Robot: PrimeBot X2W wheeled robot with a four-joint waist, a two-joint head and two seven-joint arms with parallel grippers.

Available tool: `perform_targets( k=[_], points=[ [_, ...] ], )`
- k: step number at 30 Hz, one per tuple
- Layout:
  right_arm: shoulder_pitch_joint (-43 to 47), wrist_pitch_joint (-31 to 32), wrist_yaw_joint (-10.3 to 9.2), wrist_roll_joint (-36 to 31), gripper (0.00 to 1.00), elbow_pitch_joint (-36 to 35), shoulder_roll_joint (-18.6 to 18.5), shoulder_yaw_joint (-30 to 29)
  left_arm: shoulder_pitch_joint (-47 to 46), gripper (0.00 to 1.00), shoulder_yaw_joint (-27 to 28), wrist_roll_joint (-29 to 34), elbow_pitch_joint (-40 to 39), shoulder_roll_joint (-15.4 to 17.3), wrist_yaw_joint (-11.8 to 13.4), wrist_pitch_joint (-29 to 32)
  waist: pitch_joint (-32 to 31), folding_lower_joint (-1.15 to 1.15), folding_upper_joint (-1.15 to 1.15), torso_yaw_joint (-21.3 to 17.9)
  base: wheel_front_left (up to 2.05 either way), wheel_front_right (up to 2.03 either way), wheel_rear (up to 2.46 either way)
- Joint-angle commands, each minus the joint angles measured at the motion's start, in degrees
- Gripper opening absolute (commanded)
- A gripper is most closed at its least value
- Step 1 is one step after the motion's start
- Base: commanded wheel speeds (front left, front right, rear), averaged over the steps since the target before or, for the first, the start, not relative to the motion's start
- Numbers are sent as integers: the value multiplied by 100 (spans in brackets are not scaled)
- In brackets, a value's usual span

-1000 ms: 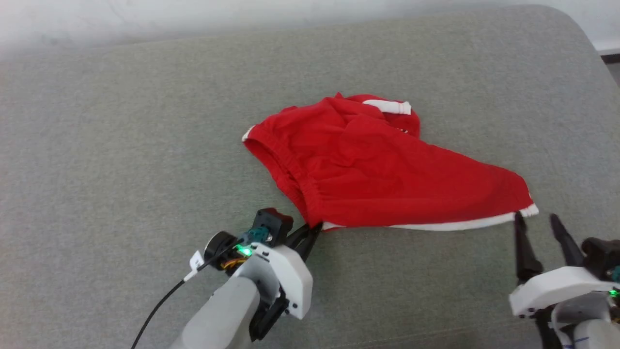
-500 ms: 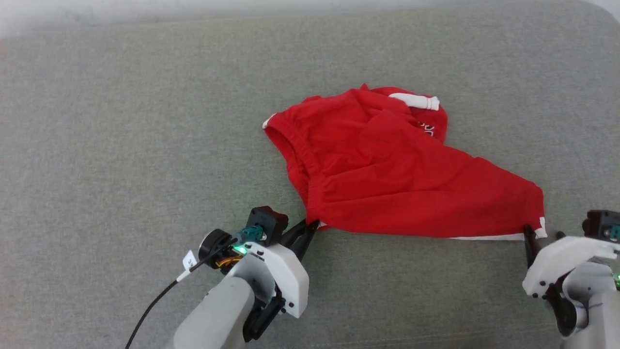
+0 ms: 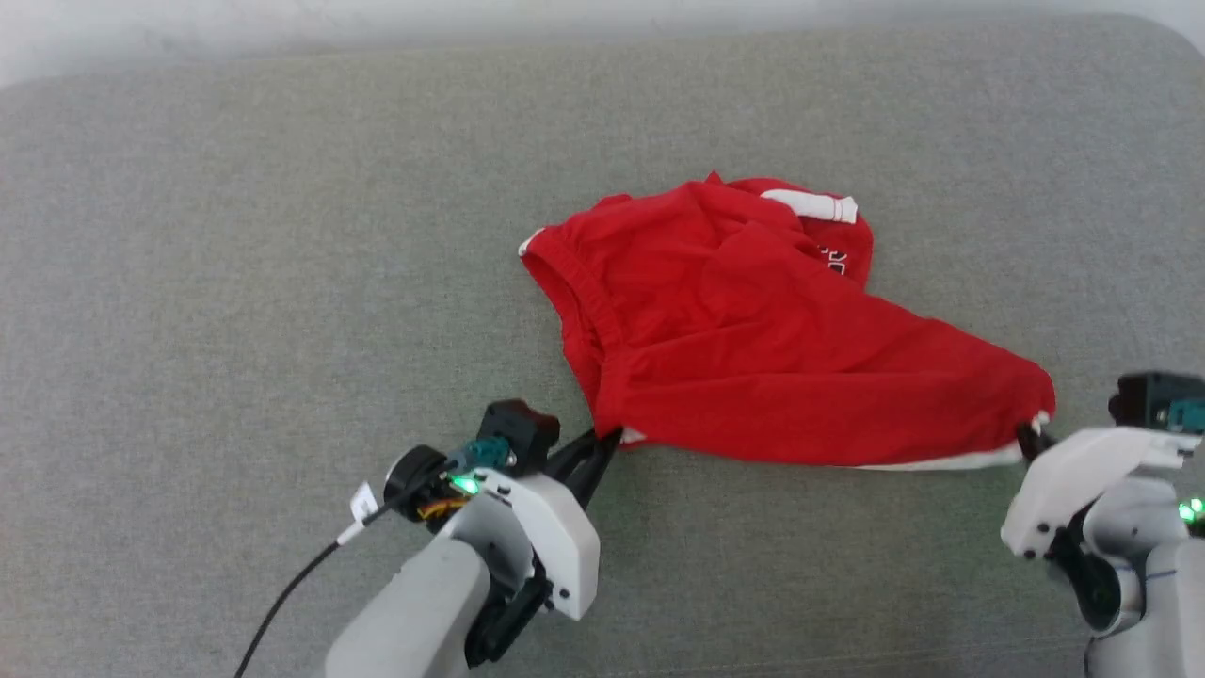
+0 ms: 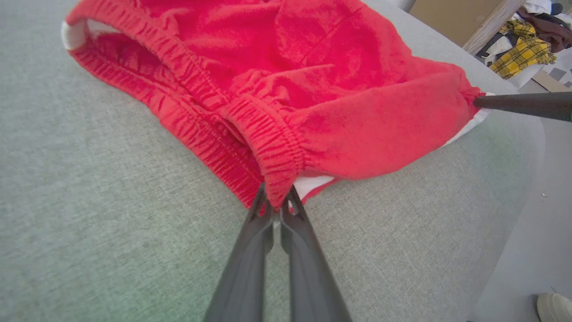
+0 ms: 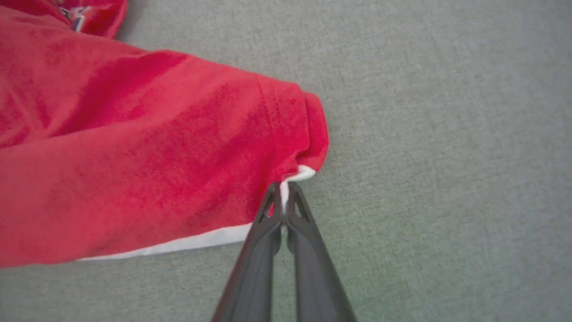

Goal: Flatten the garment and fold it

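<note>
Gripping the garment (image 3: pixel 753 348) at two near corners, the robot appears to be in the flattening step, with folding not yet begun. The left end effector (image 3: pixel 607 441) is closed on the near end of the elastic waistband (image 3: pixel 579 311). The right end effector (image 3: pixel 1028 438) is closed on the corner of the white hem trim (image 3: pixel 941 463) of one leg.

The shorts lie on the grey upholstered cushion (image 3: pixel 235 235), right of its middle, with their near edge drawn in a line between the two grips. That line is the long axis, and it runs roughly parallel to the cushion's near edge. The waistband faces the left edge and the gripped leg opening points toward the right edge. The far part is rumpled: the other leg, with a short white band (image 3: pixel 810 204) and small lettering (image 3: pixel 833 259), lies bunched toward the far edge.

The next move probably calls for spreading both grips apart evenly to take out the slack, then lifting or dragging so the bunched far leg drops flat. Uneven pulling could tug the thin fabric out of one grip.
</note>
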Motion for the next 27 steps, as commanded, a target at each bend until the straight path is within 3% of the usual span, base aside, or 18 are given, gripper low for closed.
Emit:
perform_targets(
  k=[1, 7, 12, 20, 23, 27],
  points=[
    [20, 50, -4, 64, 0, -253, 19, 65, 18, 0, 16, -83, -159, 52, -15, 68, -58, 0, 0, 1, 0, 0, 0],
    [-427, 710, -4, 308, 0, -1777, 19, 436, -450, 0, 132, -282, -1394, 590, -108, 869, 13, 0, 0, 7, 0, 0, 0],
    [-1578, 1212, -4, 183, 0, -2423, -4, 543, -1470, 0, 318, -395, -2092, 1126, -164, 1783, 443, 0, 0, 150, 0, 0, 0],
    [-4011, 1292, -4, -198, 0, -2034, -422, 1202, -3787, 0, 876, -820, -1498, 1358, -203, 2566, 1544, 0, 0, 124, 0, 0, 0],
    [-4865, 1002, -4, -409, 0, -1560, -634, 1568, -4516, 0, 1191, -844, -1199, 1354, -104, 2464, 1863, 0, 0, 67, 0, 0, 0],
    [-5895, 424, -4, -616, 0, -1108, -696, 1717, -5348, 0, 1641, -711, -838, 1354, 213, 1948, 2236, 0, 0, 3, 0, 0, 0]
  ],
)
